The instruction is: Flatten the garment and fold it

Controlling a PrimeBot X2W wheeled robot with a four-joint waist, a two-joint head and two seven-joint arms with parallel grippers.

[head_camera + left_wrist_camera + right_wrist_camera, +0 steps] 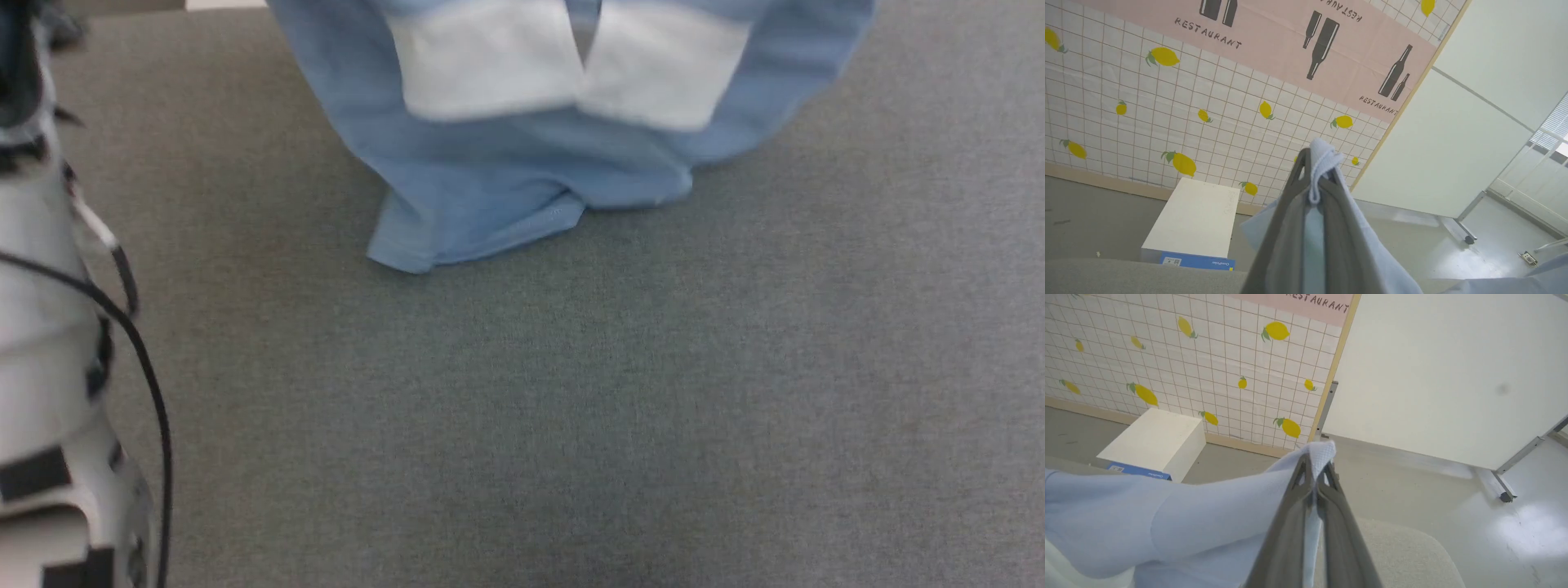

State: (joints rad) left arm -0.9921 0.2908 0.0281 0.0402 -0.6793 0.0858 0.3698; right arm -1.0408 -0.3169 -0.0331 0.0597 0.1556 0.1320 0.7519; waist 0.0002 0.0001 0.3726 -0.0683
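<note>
Cloth of the garment [490, 180] is held up at the far side, hem touching the grey surface [571, 408], pinched by the fully closed left gripper [1316, 175] and right gripper [1316, 473], so both corners should be drawn apart evenly and lowered level until it is flattened.

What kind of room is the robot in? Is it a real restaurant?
Probably not a real restaurant; it looks like an indoor test room. The lemon-and-RESTAURANT backdrop is a creased printed sheet, a plain white wheeled partition stands beside it, and a white box sits on the floor.
</note>
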